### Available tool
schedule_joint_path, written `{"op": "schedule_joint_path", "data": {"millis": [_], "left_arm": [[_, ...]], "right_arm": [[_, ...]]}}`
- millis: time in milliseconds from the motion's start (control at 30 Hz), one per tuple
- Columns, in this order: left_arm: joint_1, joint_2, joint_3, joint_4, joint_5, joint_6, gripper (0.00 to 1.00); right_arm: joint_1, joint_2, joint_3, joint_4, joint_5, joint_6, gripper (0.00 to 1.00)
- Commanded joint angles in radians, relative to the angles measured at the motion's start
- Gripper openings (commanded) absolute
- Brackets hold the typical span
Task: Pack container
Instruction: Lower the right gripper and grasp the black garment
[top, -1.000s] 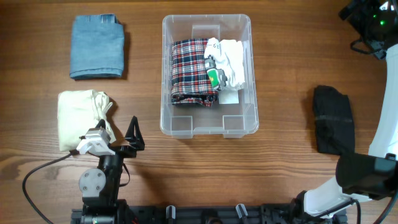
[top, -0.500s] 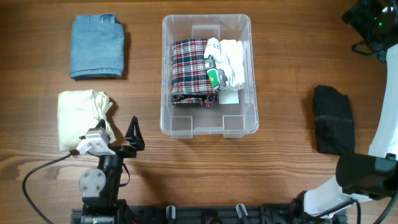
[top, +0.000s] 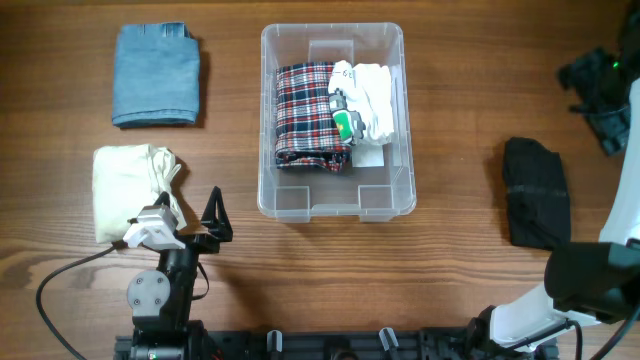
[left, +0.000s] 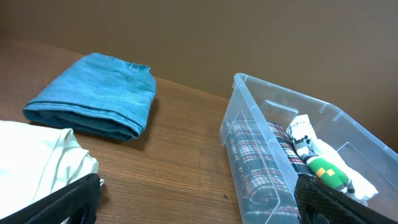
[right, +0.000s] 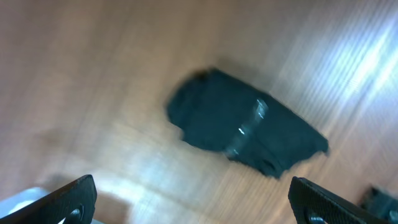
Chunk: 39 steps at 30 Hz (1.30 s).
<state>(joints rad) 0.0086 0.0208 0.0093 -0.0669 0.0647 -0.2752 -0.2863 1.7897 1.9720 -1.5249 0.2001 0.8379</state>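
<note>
— How do your left fingers (left: 68, 202) stand?
— Spread wide at the bottom corners of the wrist view; your left gripper (left: 205, 200) holds nothing. In the overhead view it sits at lower left, just beside the cream cloth (top: 128, 185).
— And your right gripper (right: 193, 199)?
— Its fingers (right: 59, 202) are also parted and empty, with the black cloth (right: 245, 134) on the table (top: 450, 60) in view between them, blurred.
— Where is the container (top: 333, 205)?
— At the centre top of the overhead frame, upright. A plaid cloth (top: 308, 115) lies in its left half, and a white cloth (top: 375, 100) and a green item (top: 345, 125) in its right half. A folded blue cloth (top: 156, 75) lies at upper left.
</note>
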Motion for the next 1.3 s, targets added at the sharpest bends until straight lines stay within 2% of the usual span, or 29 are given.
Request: {"op": "schedule_joint_path", "data": {"millis": [0, 100, 400, 700, 900, 1133, 1267], "left_arm": [[0.007, 0.003, -0.004, -0.006, -0.006, 0.005, 1.0], [0.007, 0.004, -0.004, -0.006, -0.006, 0.006, 1.0], [0.008, 0.005, -0.004, -0.006, -0.006, 0.005, 1.0], [0.007, 0.005, -0.004, -0.006, -0.006, 0.006, 1.0], [0.008, 0.005, -0.004, -0.006, -0.006, 0.006, 1.0], [0.007, 0.005, -0.004, -0.006, -0.006, 0.005, 1.0], [0.007, 0.005, -0.004, -0.006, -0.006, 0.005, 1.0]], "right_arm": [[-0.009, 0.021, -0.137, -0.009, -0.008, 0.164, 1.0], [-0.009, 0.021, -0.246, 0.013, -0.017, 0.252, 1.0], [-0.009, 0.021, -0.53, 0.179, -0.029, 0.262, 1.0], [-0.009, 0.021, -0.668, 0.294, -0.044, 0.262, 1.0], [-0.009, 0.021, -0.752, 0.435, -0.083, 0.256, 1.0], [-0.009, 0.021, -0.818, 0.698, -0.109, 0.074, 1.0], [-0.008, 0.021, -0.824, 0.871, -0.265, -0.082, 1.0]]}}
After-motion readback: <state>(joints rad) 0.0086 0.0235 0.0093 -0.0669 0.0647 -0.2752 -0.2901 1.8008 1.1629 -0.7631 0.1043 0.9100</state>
